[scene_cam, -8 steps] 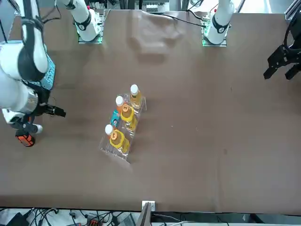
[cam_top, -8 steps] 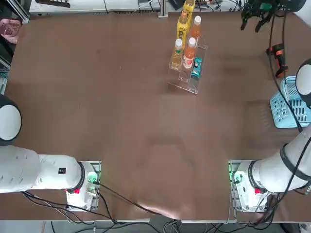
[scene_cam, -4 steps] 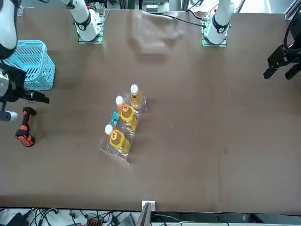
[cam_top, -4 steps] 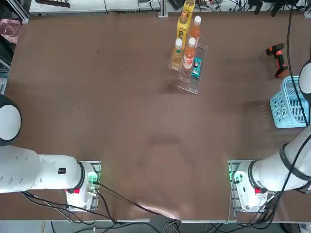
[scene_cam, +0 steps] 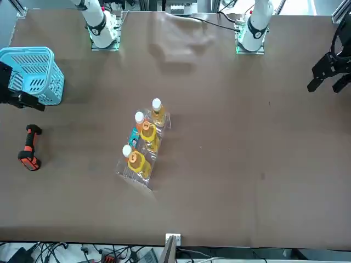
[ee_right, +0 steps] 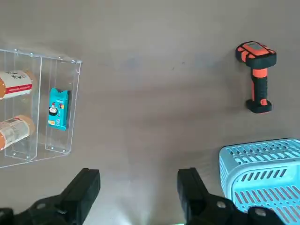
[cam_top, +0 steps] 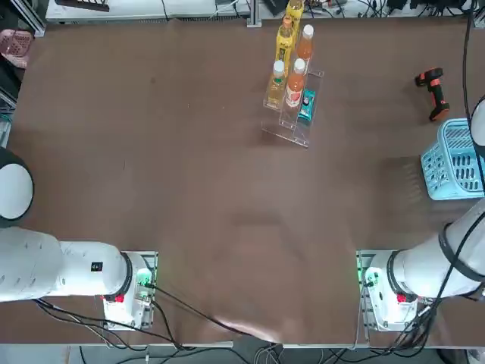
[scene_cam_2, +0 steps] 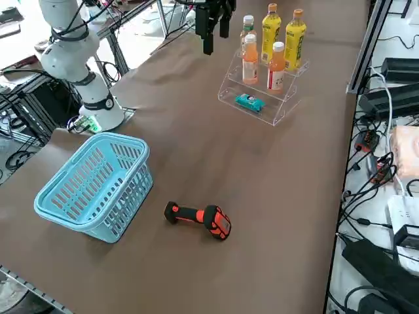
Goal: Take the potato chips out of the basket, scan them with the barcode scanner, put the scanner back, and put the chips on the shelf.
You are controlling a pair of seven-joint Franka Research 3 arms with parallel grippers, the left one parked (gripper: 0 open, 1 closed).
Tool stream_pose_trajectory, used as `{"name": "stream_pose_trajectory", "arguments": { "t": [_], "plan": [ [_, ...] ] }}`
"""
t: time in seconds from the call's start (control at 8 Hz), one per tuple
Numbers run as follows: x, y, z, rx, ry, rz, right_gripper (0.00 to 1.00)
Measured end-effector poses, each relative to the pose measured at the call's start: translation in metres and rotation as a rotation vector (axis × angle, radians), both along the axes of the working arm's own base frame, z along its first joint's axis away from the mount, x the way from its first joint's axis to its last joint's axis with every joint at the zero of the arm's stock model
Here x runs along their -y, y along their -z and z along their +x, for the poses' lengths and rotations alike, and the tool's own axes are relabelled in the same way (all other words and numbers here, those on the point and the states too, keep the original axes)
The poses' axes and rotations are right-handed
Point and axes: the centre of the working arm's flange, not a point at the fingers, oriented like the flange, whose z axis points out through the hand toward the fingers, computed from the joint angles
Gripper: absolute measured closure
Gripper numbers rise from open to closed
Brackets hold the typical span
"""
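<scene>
A brown tabletop (cam_top: 189, 189) fills the scene, cables and equipment crowding its edges. The right end effector (ee_right: 138, 197) hangs high above it, its two fingers (ee_right: 84, 187) spread wide apart and holding nothing; in the front view it shows only as a dark shape at the left edge, beside the basket (scene_cam: 34, 74). Below it the light blue basket (ee_right: 262, 171) stands on the tabletop with no goods showing inside it, and the barcode scanner (ee_right: 257, 75) lies on its side just beside the basket, apart from it. The black and orange scanner (scene_cam_2: 200, 218) rests flat, its head turned away from the basket (scene_cam_2: 91, 186). Well apart from both, the clear stepped shelf (scene_cam_2: 258, 88) carries orange and yellow drink bottles (scene_cam_2: 272, 42) on its upper steps. The teal packet of potato chips (scene_cam_2: 249, 102) lies flat on the lowest step, in front of the bottles.
</scene>
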Motion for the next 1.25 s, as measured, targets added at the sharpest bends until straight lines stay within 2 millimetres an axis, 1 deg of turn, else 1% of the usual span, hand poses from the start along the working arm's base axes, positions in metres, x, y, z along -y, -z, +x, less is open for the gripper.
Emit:
{"name": "stream_pose_trajectory", "arguments": {
  "t": [0.12,0.38,0.62,0.88,1.25],
  "plan": [
    [0.004,0.0,0.0,0.0,0.001,0.008,0.0],
    [0.001,-0.001,0.001,0.007,-0.002,0.024,0.0],
    [0.002,-0.009,-0.001,0.021,-0.004,0.016,0.0],
    [0.009,-0.021,-0.015,0.031,0.002,-0.018,0.0],
    [0.018,-0.02,-0.049,0.028,0.012,0.002,0.0]
  ]
}}
